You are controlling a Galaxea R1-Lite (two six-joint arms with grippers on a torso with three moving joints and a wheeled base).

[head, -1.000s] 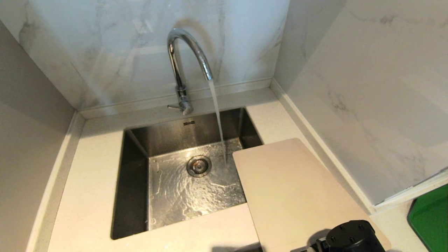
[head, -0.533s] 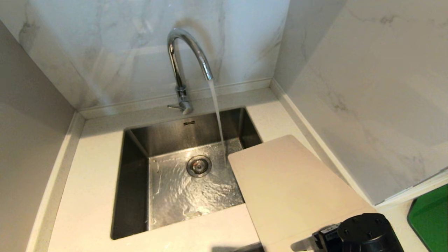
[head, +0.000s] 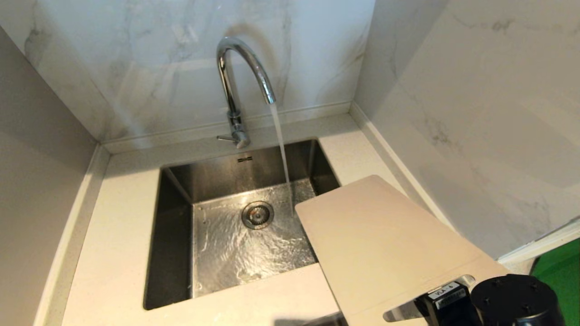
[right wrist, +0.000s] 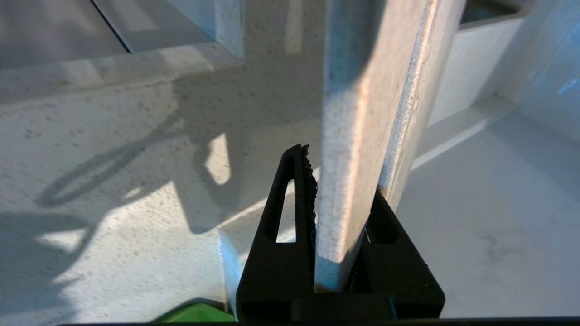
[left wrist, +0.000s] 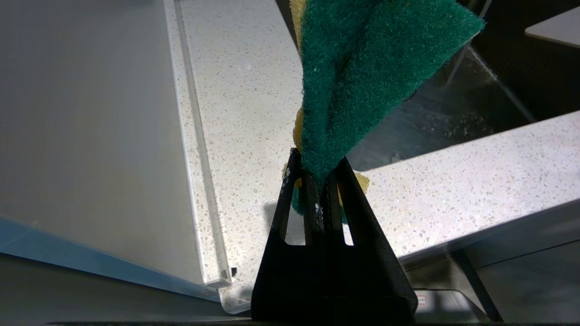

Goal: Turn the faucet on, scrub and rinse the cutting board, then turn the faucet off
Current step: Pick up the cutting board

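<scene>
The chrome faucet (head: 235, 81) stands behind the sink, its thin lever (head: 224, 138) pointing left, and water streams from the spout into the basin. The beige cutting board (head: 380, 244) is raised at its near end, and its far corner hangs over the sink's right edge. My right gripper (head: 446, 301) is shut on the board's near end beside the handle slot. In the right wrist view the cutting board (right wrist: 362, 113) runs edge-on between the closed right gripper (right wrist: 340, 181). My left gripper (left wrist: 317, 172) is shut on a green-and-yellow sponge (left wrist: 362, 68) above the counter corner, outside the head view.
The steel sink (head: 213, 176) has a round drain (head: 257, 214) and rippling water on its floor. Marble walls close in behind and on the right. A green object (head: 559, 280) lies at the far right. Speckled white counter (head: 118, 217) runs left of the sink.
My right gripper has risen and shifted right with the board's near end. The board now tilts, and its handle slot shows.
</scene>
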